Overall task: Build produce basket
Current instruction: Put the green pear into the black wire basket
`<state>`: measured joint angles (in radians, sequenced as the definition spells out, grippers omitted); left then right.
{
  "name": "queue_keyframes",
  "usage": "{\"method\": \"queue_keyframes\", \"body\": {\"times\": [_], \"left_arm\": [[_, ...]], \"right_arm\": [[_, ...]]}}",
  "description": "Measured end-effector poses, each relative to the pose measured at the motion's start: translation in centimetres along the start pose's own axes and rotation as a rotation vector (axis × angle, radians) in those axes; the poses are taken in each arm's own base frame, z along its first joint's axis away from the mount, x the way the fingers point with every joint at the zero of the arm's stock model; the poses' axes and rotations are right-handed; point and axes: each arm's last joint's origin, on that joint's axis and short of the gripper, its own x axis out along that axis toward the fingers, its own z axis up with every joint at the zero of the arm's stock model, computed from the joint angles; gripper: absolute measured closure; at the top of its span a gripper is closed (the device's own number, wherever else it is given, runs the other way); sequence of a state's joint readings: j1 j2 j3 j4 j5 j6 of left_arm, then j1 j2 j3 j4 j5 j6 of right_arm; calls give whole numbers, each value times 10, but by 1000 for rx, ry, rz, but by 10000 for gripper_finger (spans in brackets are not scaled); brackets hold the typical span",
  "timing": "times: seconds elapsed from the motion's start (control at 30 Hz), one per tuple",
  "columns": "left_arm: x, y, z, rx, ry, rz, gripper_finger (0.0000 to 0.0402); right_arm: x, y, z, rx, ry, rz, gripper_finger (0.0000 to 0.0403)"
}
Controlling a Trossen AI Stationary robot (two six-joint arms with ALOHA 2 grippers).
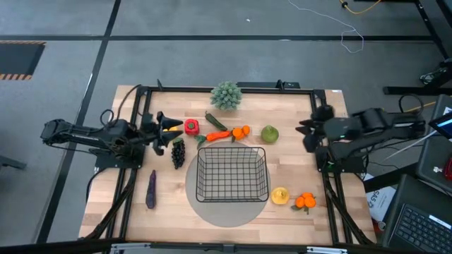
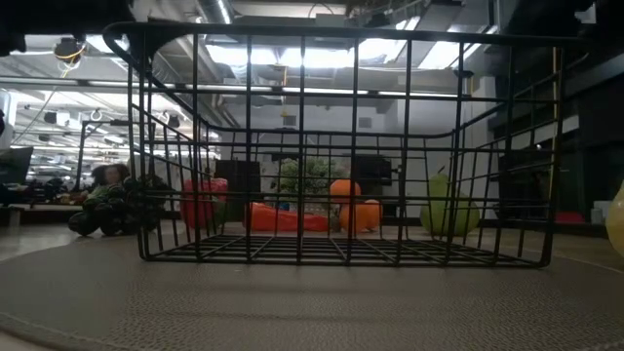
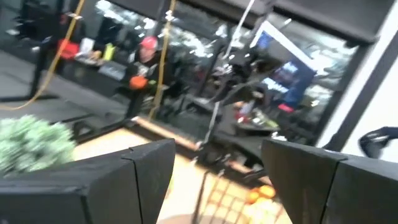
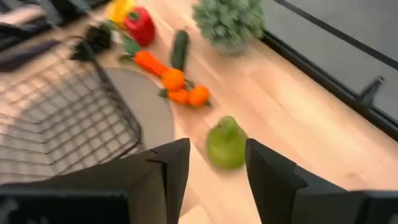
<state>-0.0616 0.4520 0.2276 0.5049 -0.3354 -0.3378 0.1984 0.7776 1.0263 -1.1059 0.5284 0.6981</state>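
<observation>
The black wire basket (image 1: 232,174) (image 2: 341,146) stands on a grey round mat, with nothing inside it. To its far side lie a banana (image 1: 171,128), red pepper (image 1: 191,127), cucumber (image 1: 215,121), carrot (image 1: 217,135), oranges (image 1: 241,131) and a green pear (image 1: 270,134) (image 4: 226,144). Dark grapes (image 1: 178,152) and a purple eggplant (image 1: 151,189) lie to its left. A lemon (image 1: 280,195) and more oranges (image 1: 305,202) lie at its near right. My left gripper (image 1: 157,135) (image 3: 214,180) is open over the banana. My right gripper (image 1: 308,134) (image 4: 217,168) is open to the right of the pear.
A spiky grey-green ball plant (image 1: 226,94) (image 4: 230,18) stands at the table's far edge, behind the cucumber. The black frame rails (image 1: 141,99) run along the table's left, far and right sides. Bare wood shows between the pear and my right gripper.
</observation>
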Motion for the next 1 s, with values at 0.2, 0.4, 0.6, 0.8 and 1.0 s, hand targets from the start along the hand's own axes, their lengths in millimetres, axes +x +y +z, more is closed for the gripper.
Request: {"method": "queue_keyframes", "body": {"times": [0.2, 0.4, 0.6, 0.8, 1.0], "left_arm": [[3, 2, -6, 26, 37, 46, 172], [5, 2, -8, 30, 49, 51, 172], [5, 2, -9, 31, 50, 51, 172], [5, 2, -9, 32, 50, 51, 172], [5, 2, -9, 32, 52, 52, 172]], "right_arm": [[42, 12, 0, -1, 110, -87, 255], [83, 14, 13, -29, 152, -168, 255], [122, 4, 21, -20, 280, -169, 255], [153, 0, 21, -19, 388, -135, 255], [172, 3, 15, -23, 451, -145, 255]]}}
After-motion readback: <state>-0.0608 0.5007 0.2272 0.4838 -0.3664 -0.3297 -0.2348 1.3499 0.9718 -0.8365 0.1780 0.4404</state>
